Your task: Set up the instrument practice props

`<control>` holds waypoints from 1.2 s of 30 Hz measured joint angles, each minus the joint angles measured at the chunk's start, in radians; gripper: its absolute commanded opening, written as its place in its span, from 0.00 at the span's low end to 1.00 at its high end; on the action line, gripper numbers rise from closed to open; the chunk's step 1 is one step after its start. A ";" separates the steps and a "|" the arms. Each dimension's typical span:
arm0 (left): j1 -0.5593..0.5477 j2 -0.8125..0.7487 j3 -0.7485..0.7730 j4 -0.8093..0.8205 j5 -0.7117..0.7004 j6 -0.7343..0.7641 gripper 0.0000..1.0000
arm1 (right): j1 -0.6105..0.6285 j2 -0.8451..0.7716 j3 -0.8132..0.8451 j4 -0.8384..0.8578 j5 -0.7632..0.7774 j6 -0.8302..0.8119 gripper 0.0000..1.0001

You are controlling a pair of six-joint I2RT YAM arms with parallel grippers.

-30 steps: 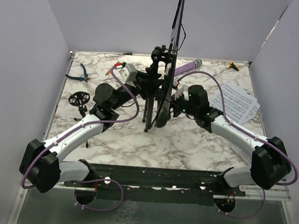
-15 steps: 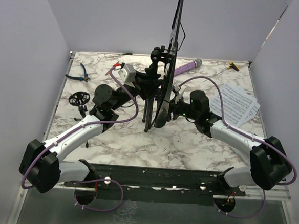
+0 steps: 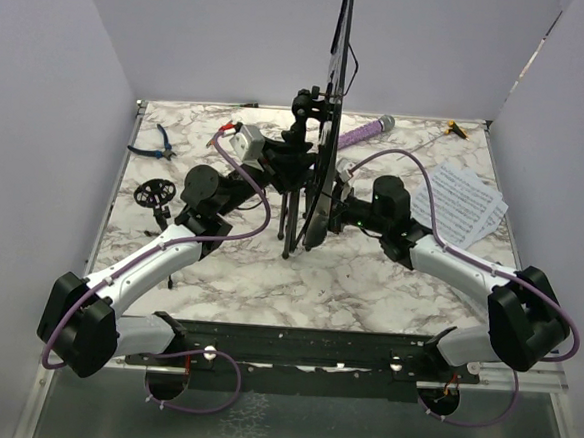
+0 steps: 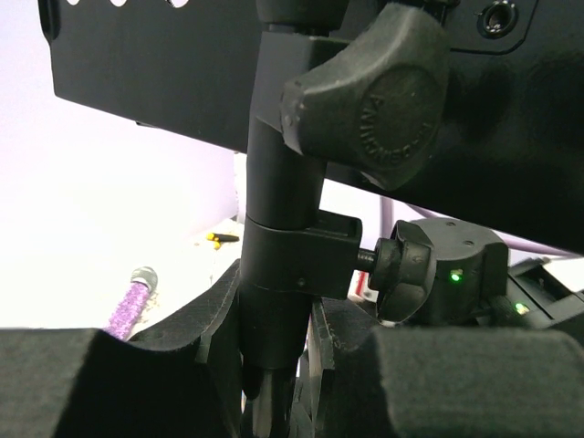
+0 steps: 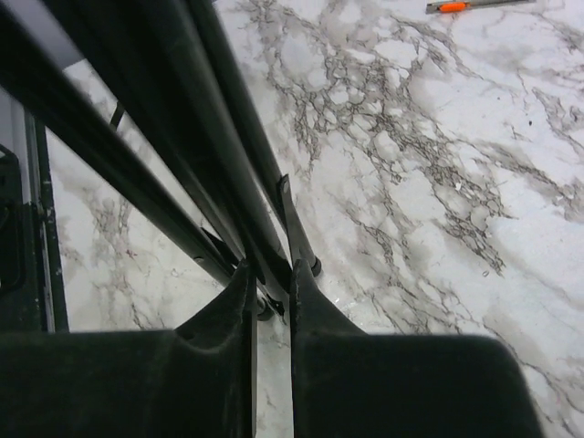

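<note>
At the left, the blue-handled pliers (image 3: 155, 141) and the small black tripod mic stand (image 3: 153, 193) sit apart from the work, so the risk is in the middle. The tall black music stand (image 3: 336, 62) rises upright on the marble table (image 3: 368, 274), top-heavy, its legs looking barely spread. If the left arm pulls unevenly it could tip toward the purple microphone (image 3: 364, 132) behind it, or the thin leg could slip out of the right pinch. The white sheet-music pages (image 3: 465, 203) lie well off to the right. The left arm reaches forward and inward, with the left gripper (image 4: 269, 342) clamped around the stand's post just below its collar and knob. The right arm bends in low, and the right gripper (image 5: 270, 283) has its fingers nearly together, holding nothing, by the tripod legs and well above the table.
</note>
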 measured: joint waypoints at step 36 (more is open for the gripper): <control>-0.007 0.126 0.297 -0.380 -0.045 0.150 0.00 | 0.019 -0.093 0.090 -0.262 0.444 -0.170 0.00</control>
